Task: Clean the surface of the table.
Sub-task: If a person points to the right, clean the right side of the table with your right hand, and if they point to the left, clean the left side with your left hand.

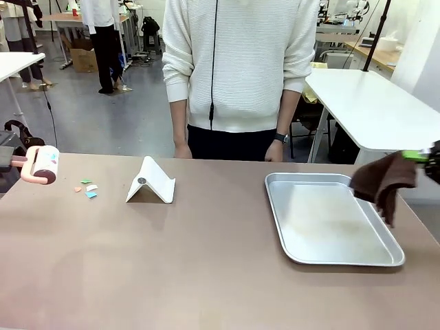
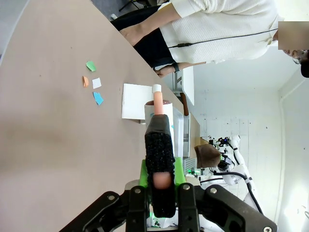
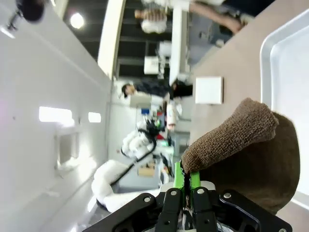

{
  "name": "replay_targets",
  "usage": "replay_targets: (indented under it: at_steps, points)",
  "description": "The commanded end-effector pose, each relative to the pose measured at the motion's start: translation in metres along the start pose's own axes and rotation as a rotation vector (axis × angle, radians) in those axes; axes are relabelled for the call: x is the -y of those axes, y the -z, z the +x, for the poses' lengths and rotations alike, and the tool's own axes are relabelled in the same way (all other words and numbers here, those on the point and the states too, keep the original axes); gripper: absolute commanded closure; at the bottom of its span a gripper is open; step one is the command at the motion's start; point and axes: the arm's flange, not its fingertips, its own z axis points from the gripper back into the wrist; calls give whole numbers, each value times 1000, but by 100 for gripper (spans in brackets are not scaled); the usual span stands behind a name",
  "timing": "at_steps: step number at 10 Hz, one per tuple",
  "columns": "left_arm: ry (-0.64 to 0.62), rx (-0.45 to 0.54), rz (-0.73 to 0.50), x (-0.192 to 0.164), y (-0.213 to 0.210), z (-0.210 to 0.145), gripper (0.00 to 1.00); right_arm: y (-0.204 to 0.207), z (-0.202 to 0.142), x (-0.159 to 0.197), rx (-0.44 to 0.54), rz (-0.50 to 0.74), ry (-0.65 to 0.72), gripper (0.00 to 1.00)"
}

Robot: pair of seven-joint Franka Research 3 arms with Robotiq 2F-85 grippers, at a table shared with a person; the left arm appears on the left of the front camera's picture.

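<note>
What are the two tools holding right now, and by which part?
The left tool clamps the lint roller by its pink handle; the right tool pinches the brown cloth by one edge.

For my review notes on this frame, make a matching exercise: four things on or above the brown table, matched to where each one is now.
Things:
1. pink-handled lint roller
2. brown terry cloth
3. white folded plastic stand
4. small coloured paper scraps

Places:
A. lying on the table between roller and stand
B. held in the right gripper, hanging by the right edge of the shiny steel tray
C. standing on the table, left of the tray
D. held in the left gripper at the table's left side

Pairs: 1-D, 2-B, 3-C, 4-A
</note>
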Motion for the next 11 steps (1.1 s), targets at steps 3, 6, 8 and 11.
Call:
replay_targets:
  at_steps: [3,6,8,11]
  points:
    - [3,-5,-8,2,-1,-2,100,-101,-10,17,290,64,30,100]
    - [3,-5,-8,2,-1,-2,100,-148,-4,56,330,114,115,100]
    - [3,-5,-8,2,-1,-2,100,-148,-2,66,355,124,126,100]
    - [3,-5,-8,2,-1,-2,100,-147,-16,60,356,80,149,100]
